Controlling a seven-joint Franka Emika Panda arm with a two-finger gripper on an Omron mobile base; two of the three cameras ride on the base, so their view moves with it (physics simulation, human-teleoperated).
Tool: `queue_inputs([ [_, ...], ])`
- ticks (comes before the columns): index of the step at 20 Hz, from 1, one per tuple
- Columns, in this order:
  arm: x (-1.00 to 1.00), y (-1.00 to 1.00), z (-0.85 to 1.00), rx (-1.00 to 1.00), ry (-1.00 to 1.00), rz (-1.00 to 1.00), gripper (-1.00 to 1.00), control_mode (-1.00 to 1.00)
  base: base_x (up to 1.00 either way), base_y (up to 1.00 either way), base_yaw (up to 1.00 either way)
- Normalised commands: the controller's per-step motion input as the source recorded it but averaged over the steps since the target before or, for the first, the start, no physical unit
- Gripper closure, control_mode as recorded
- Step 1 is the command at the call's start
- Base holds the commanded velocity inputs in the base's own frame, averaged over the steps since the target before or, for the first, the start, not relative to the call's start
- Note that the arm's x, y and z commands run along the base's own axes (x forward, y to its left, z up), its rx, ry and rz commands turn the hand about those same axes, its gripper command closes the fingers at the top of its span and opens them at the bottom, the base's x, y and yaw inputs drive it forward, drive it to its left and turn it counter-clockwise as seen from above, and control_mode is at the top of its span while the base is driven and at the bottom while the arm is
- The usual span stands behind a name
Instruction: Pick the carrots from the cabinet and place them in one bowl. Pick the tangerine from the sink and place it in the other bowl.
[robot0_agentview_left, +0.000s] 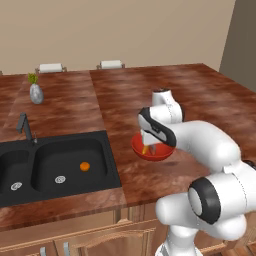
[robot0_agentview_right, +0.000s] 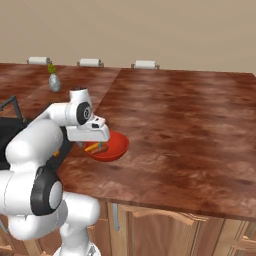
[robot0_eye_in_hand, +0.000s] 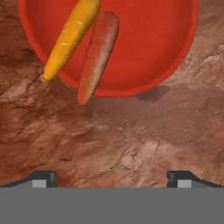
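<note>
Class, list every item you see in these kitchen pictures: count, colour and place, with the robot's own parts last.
red bowl: one, glossy red, on the counter under the claw.
carrots: two, orange and reddish-orange, lying in the red bowl, tips over its rim.
tangerine: one, orange, in the sink's right basin.
sink: one, black, double basin.
faucet: one, dark, behind the sink.
vase: one, grey, far counter.
counter: one, brown.
claw: one, dark tips, open.

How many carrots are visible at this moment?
2: the orange carrot and the reddish carrot lie side by side in the red bowl, tips overhanging its rim.
</note>
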Motion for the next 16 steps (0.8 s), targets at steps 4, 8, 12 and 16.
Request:
queue_inputs([
  [4,-0.30,0.00,0.00,0.08,-0.17,0.14,-1.00,-1.00,0.00,0.00,0.00],
  [8,-0.28,0.00,0.05,0.08,-0.10,0.04,-1.00,-1.00,0.00,0.00,0.00],
  [12,-0.19,0.00,0.04,0.04,-0.05,0.00,-1.00,-1.00,0.00,0.00,0.00],
  [16,-0.14,0.06,0.02,0.00,0.00,0.00,-1.00,-1.00,0.00,0.00,0.00],
])
